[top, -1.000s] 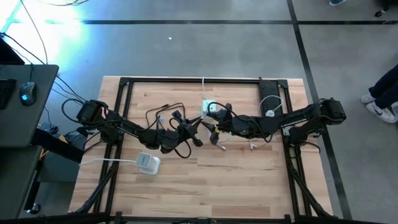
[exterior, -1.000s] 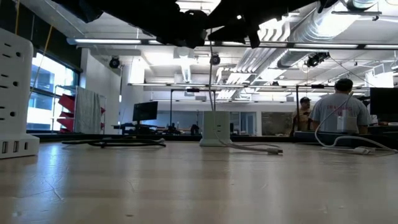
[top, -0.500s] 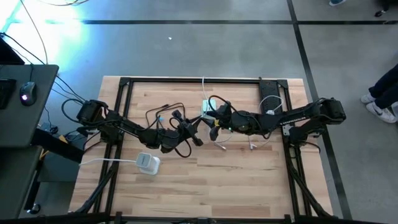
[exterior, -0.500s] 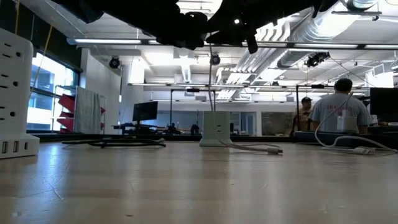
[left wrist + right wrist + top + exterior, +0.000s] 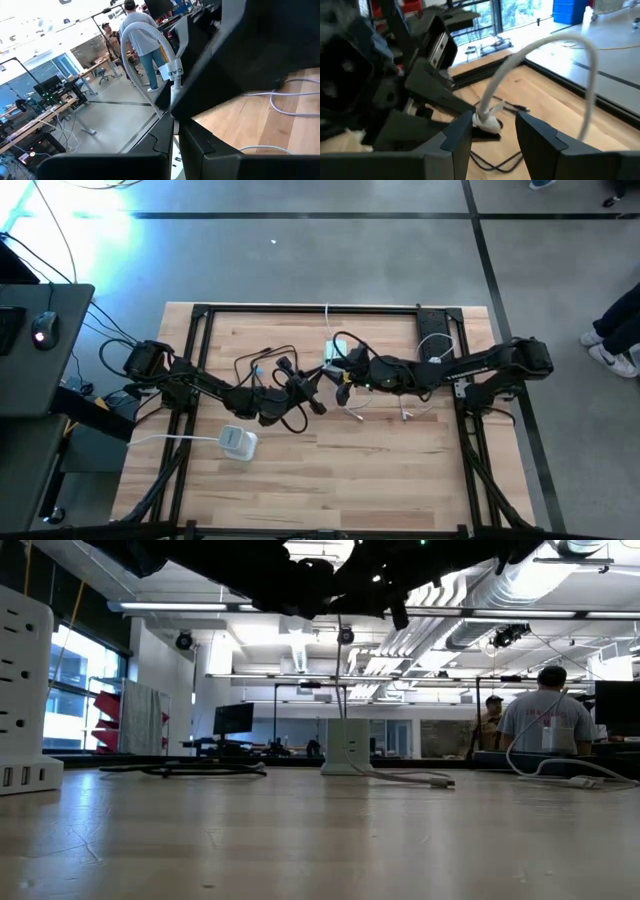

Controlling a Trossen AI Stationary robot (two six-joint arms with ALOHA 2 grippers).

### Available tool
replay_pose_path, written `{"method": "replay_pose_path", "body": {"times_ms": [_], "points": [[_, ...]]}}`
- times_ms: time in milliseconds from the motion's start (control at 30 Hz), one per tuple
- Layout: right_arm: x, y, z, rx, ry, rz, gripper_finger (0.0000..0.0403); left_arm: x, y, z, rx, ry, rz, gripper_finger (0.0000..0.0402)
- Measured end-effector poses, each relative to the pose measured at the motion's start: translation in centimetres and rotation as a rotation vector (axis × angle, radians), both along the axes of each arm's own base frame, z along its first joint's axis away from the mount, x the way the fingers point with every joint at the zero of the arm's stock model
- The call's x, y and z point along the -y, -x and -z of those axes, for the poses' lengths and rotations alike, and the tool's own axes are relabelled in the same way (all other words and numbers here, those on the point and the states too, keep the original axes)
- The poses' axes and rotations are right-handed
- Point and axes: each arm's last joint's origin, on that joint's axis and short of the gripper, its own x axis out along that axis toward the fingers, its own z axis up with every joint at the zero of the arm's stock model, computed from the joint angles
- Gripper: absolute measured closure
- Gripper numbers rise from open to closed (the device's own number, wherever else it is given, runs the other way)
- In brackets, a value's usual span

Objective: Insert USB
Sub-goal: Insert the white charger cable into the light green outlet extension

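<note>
Moved nearer the power strip [image 5: 335, 352] since earlier: right gripper [image 5: 345, 376], part open and empty beside it. Left gripper [image 5: 318, 380] clenched nearby. Low down: cable end [image 5: 436, 781] lying right of strip.

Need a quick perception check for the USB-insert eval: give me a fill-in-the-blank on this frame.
The left claw, shut on the white cable, meets the right claw over the table's ___.
The cable's label starts with the letters ___.
The white power strip lying clear of both claws sits nearer the ___ arm.
Missing words: middle; CAB; left.
</note>
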Motion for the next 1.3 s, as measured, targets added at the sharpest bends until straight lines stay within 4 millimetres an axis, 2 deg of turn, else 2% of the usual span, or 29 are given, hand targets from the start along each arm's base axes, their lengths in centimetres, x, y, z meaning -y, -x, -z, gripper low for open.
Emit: {"method": "replay_pose_path", "body": {"times_ms": [133, 433, 800, 900, 1000, 1100, 1300], "points": [[0.0, -0.5, 0.6, 0.006, 0.025, 0.003, 0.0269, 0.0, 0.0, 0.1, -0.01, -0.004, -0.013, 0.0401], [-0.1, -0.4, 0.4, 0.002, 0.056, 0.051, 0.0289, -0.1, 0.0, 0.1, -0.016, -0.006, -0.02, 0.0401], [-1.3, -0.2, 0.4, -0.018, 0.131, 0.108, 0.0396, -0.1, 0.1, 0.1, -0.012, -0.009, -0.068, 0.0401], [-1.2, -0.2, 0.4, -0.011, 0.119, 0.113, 0.0402, -0.2, 0.2, 0.1, -0.012, -0.01, -0.077, 0.0401], [-1.2, -0.2, 0.4, -0.009, 0.113, 0.109, 0.0402, -0.2, 0.2, 0.1, -0.021, -0.015, -0.086, 0.0401], [-1.3, -0.2, 0.4, -0.009, 0.115, 0.081, 0.0386, -0.2, 0.2, 0.1, -0.038, -0.032, -0.102, 0.0401], [-1.4, -0.3, 0.4, -0.015, 0.134, 0.053, 0.0293, 0.0, 0.3, 0.1, -0.059, -0.055, -0.107, 0.0401]]}}
